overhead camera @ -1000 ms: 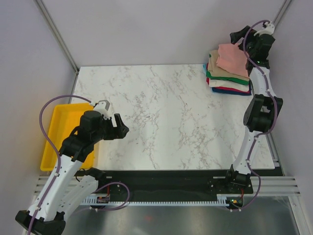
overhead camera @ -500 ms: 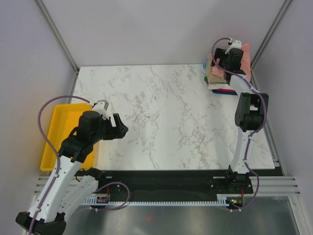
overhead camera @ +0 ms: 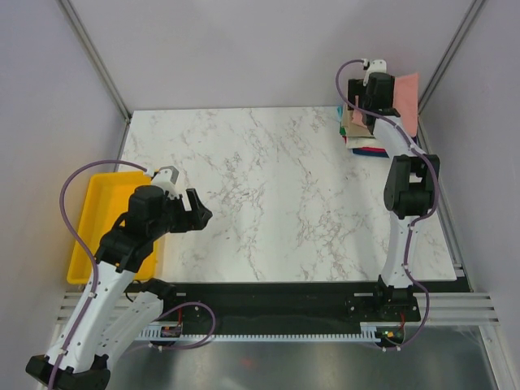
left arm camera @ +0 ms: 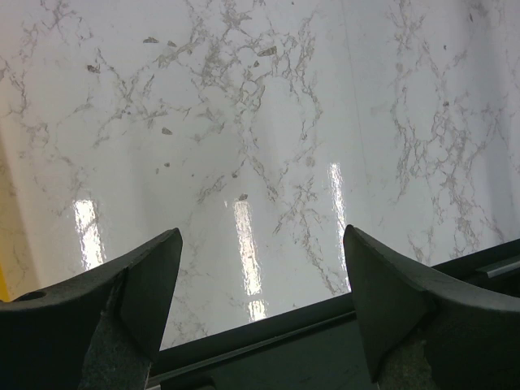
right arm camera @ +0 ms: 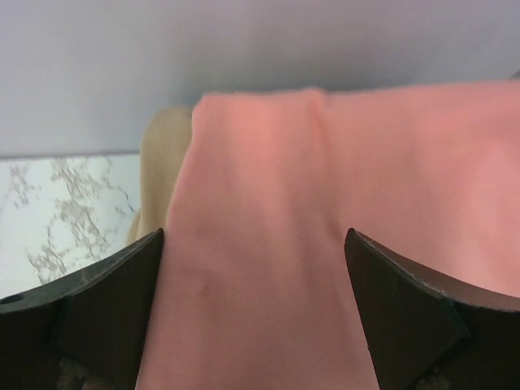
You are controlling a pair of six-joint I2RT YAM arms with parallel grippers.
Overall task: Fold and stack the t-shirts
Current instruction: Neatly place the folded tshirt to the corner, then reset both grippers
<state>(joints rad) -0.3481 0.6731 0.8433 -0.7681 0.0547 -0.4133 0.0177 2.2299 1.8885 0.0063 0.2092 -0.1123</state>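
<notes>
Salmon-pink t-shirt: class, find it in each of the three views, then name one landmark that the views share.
Top external: the salmon-pink t-shirt is at the far right corner, at the stack, partly behind the right arm.
Left wrist: not in it.
Right wrist: it fills the centre and right.
Shared landmark: the marble table, seen in all three.

surface (overhead camera: 268,195): white marble pattern, grey veins branching all over
top t-shirt (right arm camera: 325,244): plain salmon-pink, no print
t-shirt beneath it (right arm camera: 162,154): plain tan
lower t-shirts in the stack (overhead camera: 361,146): thin edges of red and blue, mostly hidden
tray (overhead camera: 88,227): bright yellow
left hand (left arm camera: 262,268): dark grey to black
right hand (right arm camera: 253,240): dark grey to black
arms (overhead camera: 404,244): white links, black joints
cables (overhead camera: 67,199): purple
walls (overhead camera: 244,49): pale grey-lilac, plain
</notes>
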